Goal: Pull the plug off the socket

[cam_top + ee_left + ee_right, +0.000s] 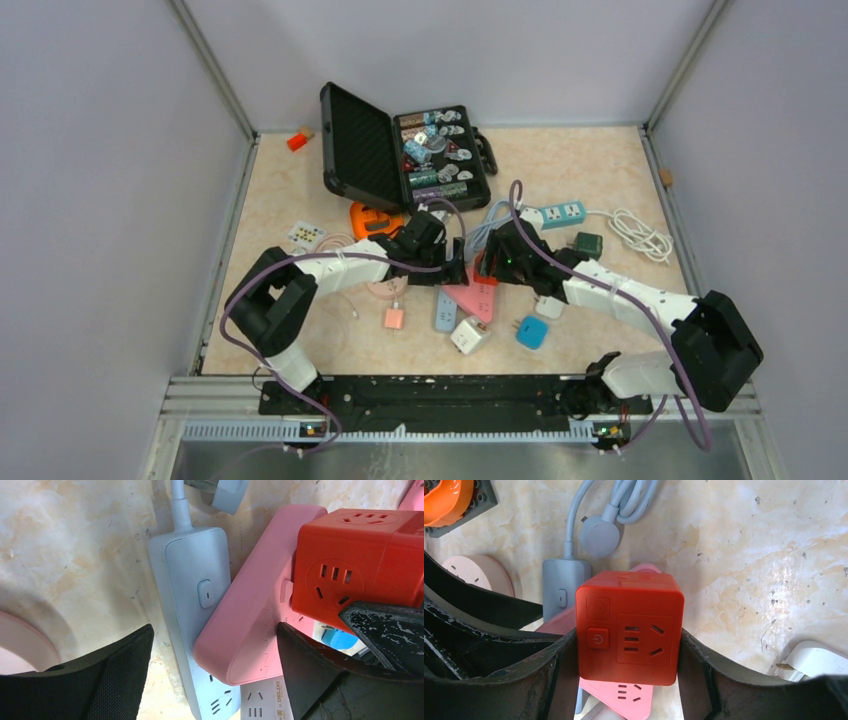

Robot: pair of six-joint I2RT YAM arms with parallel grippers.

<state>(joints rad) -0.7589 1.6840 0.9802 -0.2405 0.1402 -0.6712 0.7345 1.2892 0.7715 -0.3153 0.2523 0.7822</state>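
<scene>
Grey strip (192, 580) tight against pink socket (250, 625); bare table (749, 555) beyond red plug (629, 630)

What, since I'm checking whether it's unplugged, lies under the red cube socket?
A pink power strip lies under the red cube socket, which the right gripper clamps. A grey strip lies partly beneath the pink one. The cube's underside and pins are covered.

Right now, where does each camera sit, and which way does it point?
Top external: fixed above and behind, looking down at the table; left arm and right arm show.
Left wrist: on the left arm, looking down at the pink power strip; the open left gripper frames it.
Right wrist: on the right arm, looking down at the red cube socket; the right gripper clamps it.
Shared: both wrist views show that cube and strip.
</scene>
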